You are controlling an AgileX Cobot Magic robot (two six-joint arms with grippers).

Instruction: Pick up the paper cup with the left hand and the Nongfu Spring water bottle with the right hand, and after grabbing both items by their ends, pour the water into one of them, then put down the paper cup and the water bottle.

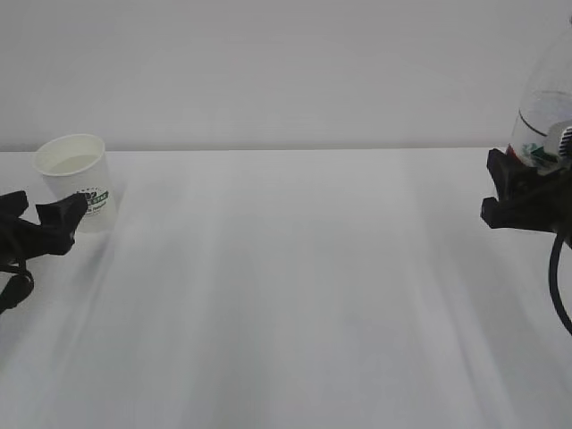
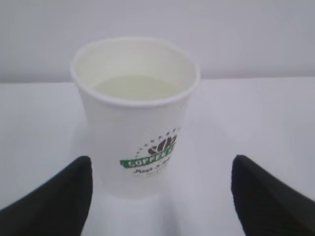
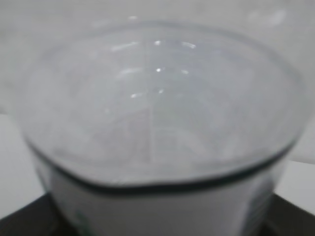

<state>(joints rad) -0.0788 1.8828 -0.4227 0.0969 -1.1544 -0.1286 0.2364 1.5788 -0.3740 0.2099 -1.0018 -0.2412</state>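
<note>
1. We see the paper cup (image 1: pixel 77 179) standing upright on the white table (image 1: pixel 286 295) at the far left, near the table's back edge.
2. In the left wrist view the cup holds water (image 2: pixel 137 87), faintly yellowish against the cream inside, and its green logo faces the camera.
3. Our left hand (image 1: pixel 40 228) sits low just in front of the cup. Its fingers (image 2: pixel 54 199) are spread wide on either side of the cup's base and do not touch it, so it holds nothing.
4. At the far right, the Nongfu Spring water bottle (image 1: pixel 543 107) leans slightly, its top cut off by the frame edge.
5. Our right hand (image 1: pixel 527 192) has its jaws closed around the bottle's labelled lower part, and the bottle fills the right wrist view (image 3: pixel 157 123), blurred.
6. We cannot tell whether the bottle's base touches the table.
</note>
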